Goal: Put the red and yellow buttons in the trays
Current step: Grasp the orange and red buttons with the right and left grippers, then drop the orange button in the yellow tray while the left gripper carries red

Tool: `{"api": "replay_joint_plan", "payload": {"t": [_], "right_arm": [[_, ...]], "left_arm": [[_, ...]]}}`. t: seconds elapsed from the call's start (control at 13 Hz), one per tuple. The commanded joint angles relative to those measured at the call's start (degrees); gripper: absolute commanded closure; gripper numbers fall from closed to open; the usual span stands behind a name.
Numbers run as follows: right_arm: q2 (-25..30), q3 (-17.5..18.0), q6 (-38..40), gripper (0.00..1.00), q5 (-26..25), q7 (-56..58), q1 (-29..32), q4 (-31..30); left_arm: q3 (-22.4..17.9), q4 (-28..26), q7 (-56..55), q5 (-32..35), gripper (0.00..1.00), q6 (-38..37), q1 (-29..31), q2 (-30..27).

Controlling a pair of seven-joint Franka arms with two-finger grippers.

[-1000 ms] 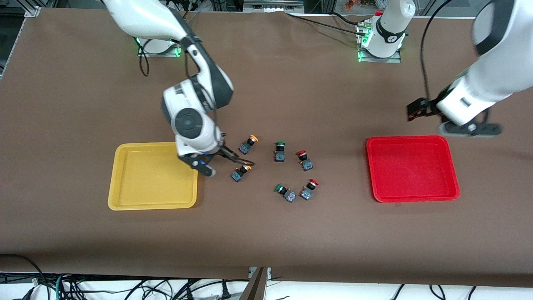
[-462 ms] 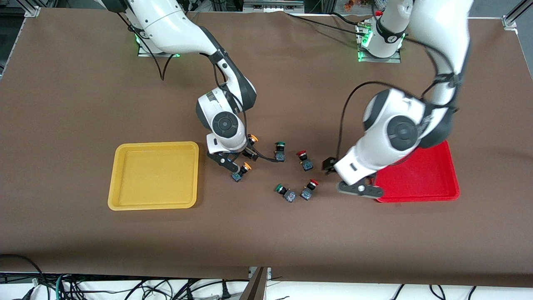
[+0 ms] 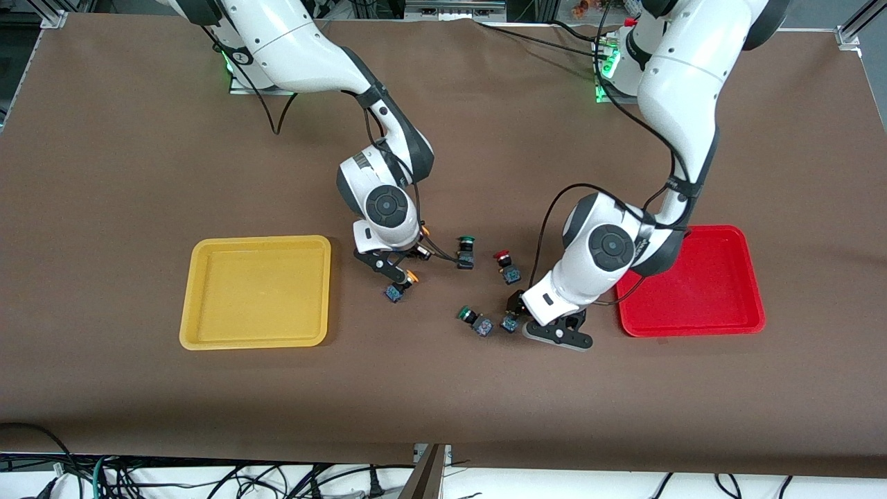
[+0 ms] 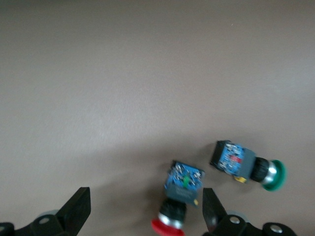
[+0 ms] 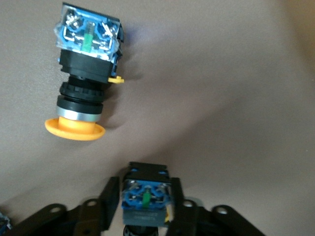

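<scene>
Right claw [image 5: 143,202] closing on a yellow button [image 5: 145,201] low centre of frame; left claw [image 4: 142,216] spread around a red button [image 4: 180,194], lower centre, on the table [image 3: 443,388].

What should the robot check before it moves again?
1. Right gripper closing on yellow button: ok.
2. Other yellow button apart from its fingers: ok.
3. Left gripper open, one finger on each side of red button: ok.
4. Red button centred between them: not ok, it lies close to one finger.
5. Green button outside the left gripper: ok.
6. Yellow tray and red tray flat on table: ok.
</scene>
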State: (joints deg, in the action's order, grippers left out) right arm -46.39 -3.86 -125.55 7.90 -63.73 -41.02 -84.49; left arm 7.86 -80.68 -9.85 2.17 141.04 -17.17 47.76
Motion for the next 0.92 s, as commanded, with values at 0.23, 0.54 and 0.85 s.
{"api": "replay_joint_plan", "payload": {"t": [0.23,0.54,0.85], "right_arm": [[9.3,-0.9,19.9,1.0,0.5,29.5,15.9,0.6],[6.9,-1.7,20.3,1.0,-0.6,49.3,29.1,0.4],[2.6,-1.6,16.1,1.0,-1.4,57.1,36.2,-0.1]], "left_arm": [[-0.7,0.5,0.7,2.0,0.0,4.1,-4.0,4.2],[-0.8,-0.3,0.8,3.6,0.71,4.1,-4.4,4.3],[-0.8,-0.7,1.3,3.7,1.0,1.2,-3.3,1.4]]}}
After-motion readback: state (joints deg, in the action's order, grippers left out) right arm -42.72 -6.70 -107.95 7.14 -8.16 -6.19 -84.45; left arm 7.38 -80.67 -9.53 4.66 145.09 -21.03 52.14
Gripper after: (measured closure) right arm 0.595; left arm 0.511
